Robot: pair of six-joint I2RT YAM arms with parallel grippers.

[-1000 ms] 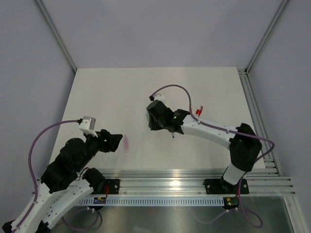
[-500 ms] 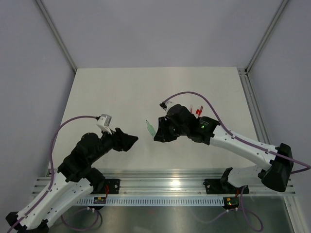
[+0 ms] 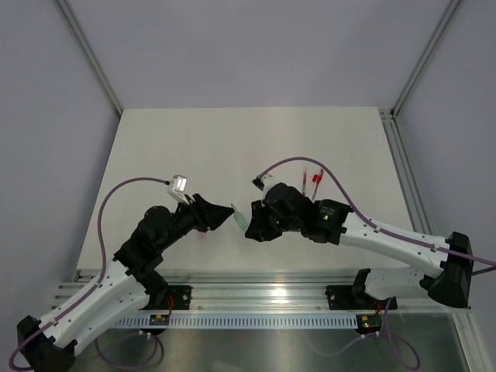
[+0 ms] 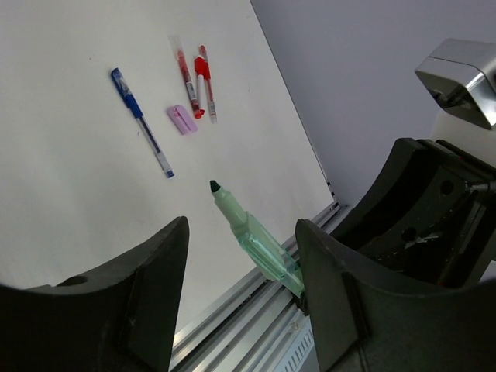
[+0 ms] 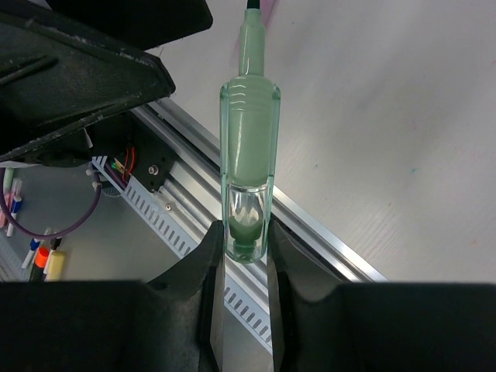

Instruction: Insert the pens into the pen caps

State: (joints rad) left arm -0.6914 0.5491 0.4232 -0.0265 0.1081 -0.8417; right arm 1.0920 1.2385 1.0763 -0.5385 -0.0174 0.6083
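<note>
"Above the near edge of the counter [image 3: 155,155], about midway along, what has the right end effector [image 5: 242,242] got?"

"A pale green pen [image 5: 249,132], pinched by its rear end. The jaws are closed to the barrel's width, and the dark tip points at the other end effector."

"And the left end effector [image 4: 240,226]?"

"Parted wide and holding nothing. Its fingers [image 4: 124,310] stand either side of the tip, apart from it."

"What worries you?"

"The grip sits at the very end of the pen, so I judge a sideways nudge from a closing left finger could swing it or pull it loose. The exposed tip could also smear that finger. And the left holds no cap, so nothing can be mated yet."

"Any containers?"

"No tray or box. A clear green sleeve [image 5: 246,221] wraps the pen's rear half, with the barrel's end showing inside it. Whether it is a cap I cannot tell. A pink cap [image 4: 183,120] lies on its side toward the counter's right edge with no pen in it. It is just beside two red pens [image 4: 186,77], and a blue pen [image 4: 142,124] is near."
</note>
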